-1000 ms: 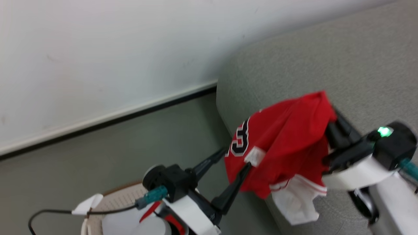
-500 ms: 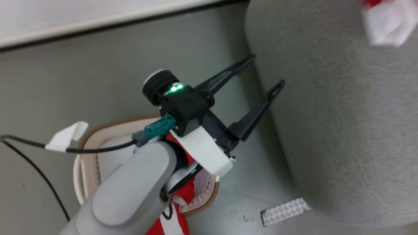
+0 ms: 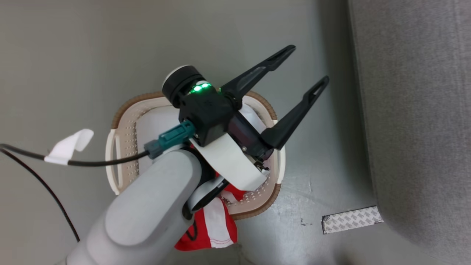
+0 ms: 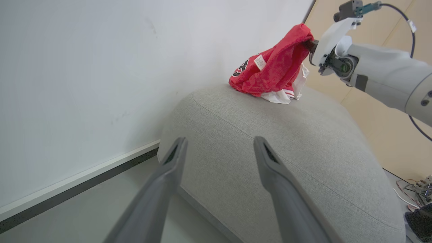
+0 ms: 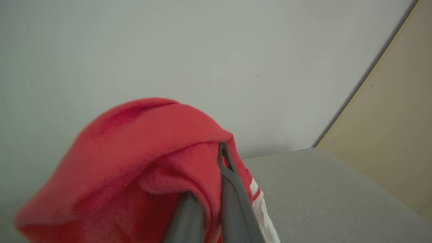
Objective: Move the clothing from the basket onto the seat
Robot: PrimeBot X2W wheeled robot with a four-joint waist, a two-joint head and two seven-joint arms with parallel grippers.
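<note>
My left gripper (image 3: 308,65) hangs open and empty above the far right rim of the cream basket (image 3: 123,112). One piece of red and white clothing (image 3: 215,228) spills over the basket's near rim, partly hidden by my left forearm. The grey seat (image 3: 415,110) stands to the right of the basket. In the left wrist view my right gripper (image 4: 305,45) is shut on the other red clothing (image 4: 273,71), whose lower end touches the seat (image 4: 270,152). The right wrist view shows that gripper (image 5: 216,158) with its fingers pinched in the red cloth (image 5: 135,152).
A pale sheet (image 3: 154,125) lies inside the basket. A strip of patterned tape (image 3: 351,219) is stuck to the floor beside the seat's corner. A black cable with a white tag (image 3: 68,147) trails left of the basket. A white wall (image 4: 84,67) stands behind the seat.
The head camera has swung down from the seat to the basket, so the right gripper and its red garment have left that view. The left gripper stays open.
</note>
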